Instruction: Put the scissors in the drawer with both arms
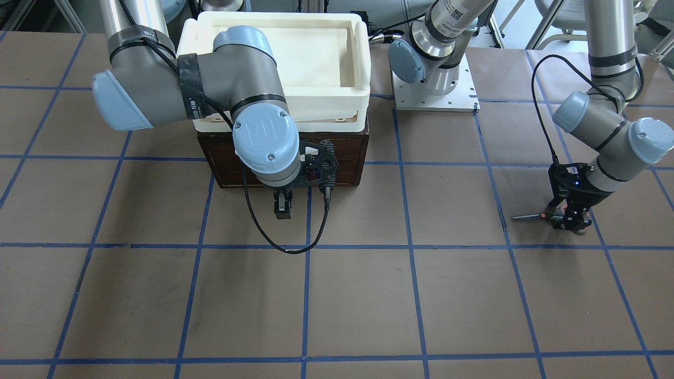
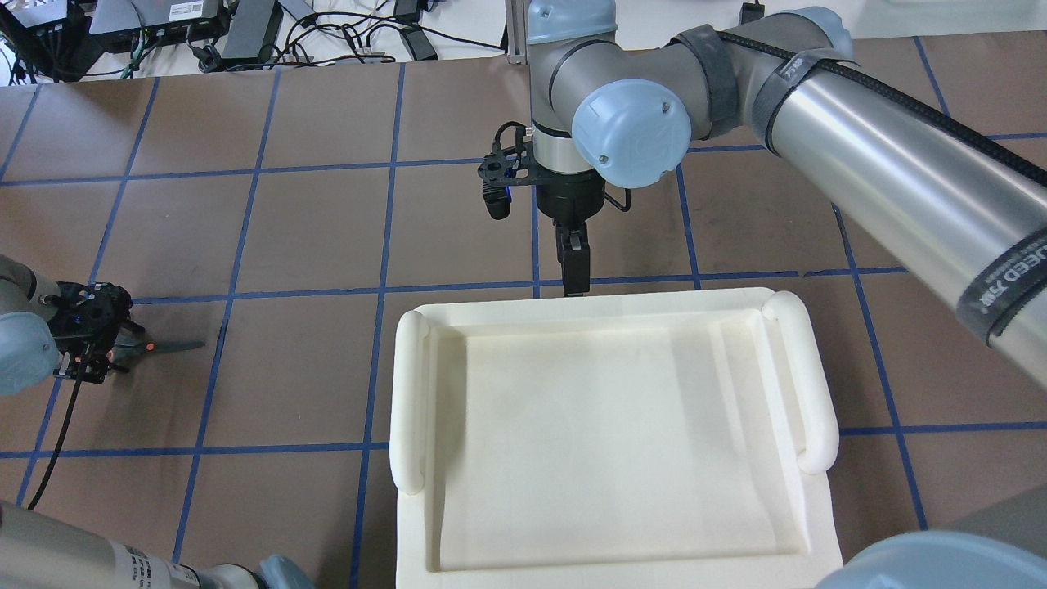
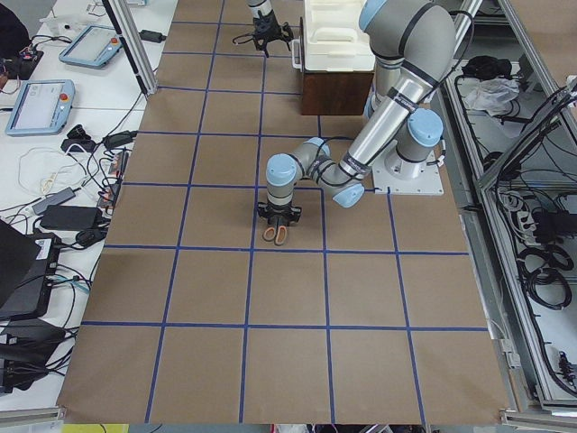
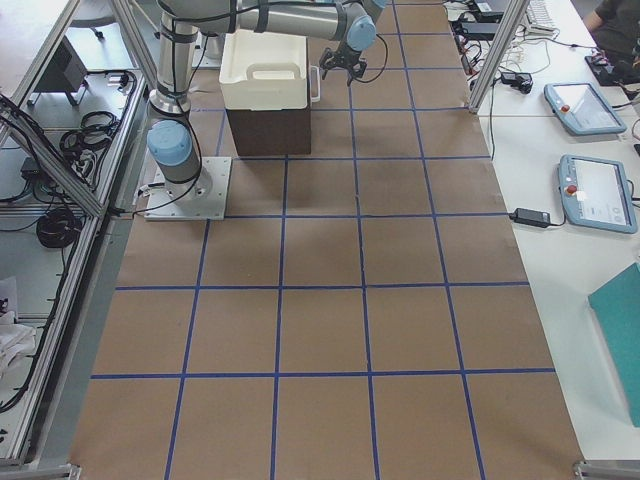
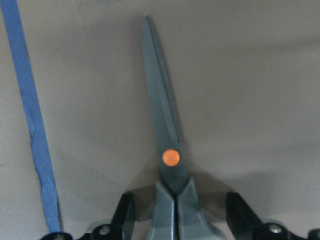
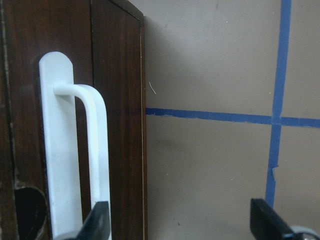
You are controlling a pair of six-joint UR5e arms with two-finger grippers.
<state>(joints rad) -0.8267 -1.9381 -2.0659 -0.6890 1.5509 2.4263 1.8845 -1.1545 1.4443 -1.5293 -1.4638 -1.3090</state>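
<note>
The scissors point(image 1: 533, 216) lie flat on the brown table, blades closed; they also show in the overhead view point(image 2: 168, 347) and the left wrist view point(image 5: 167, 140). My left gripper point(image 1: 571, 218) is open and low over their handles, with one finger point(image 5: 125, 215) on each side and gaps between. The dark wooden drawer point(image 1: 337, 158) is closed. My right gripper point(image 1: 283, 208) is open just in front of it. In the right wrist view its left finger point(image 6: 97, 220) sits beside the white bar handle point(image 6: 75, 150), without gripping it.
A cream-white plastic tray point(image 1: 358, 63) sits on top of the cabinet, also in the overhead view point(image 2: 409, 384). The left arm's base plate point(image 1: 437, 97) stands beside the cabinet. Blue tape lines grid the brown table.
</note>
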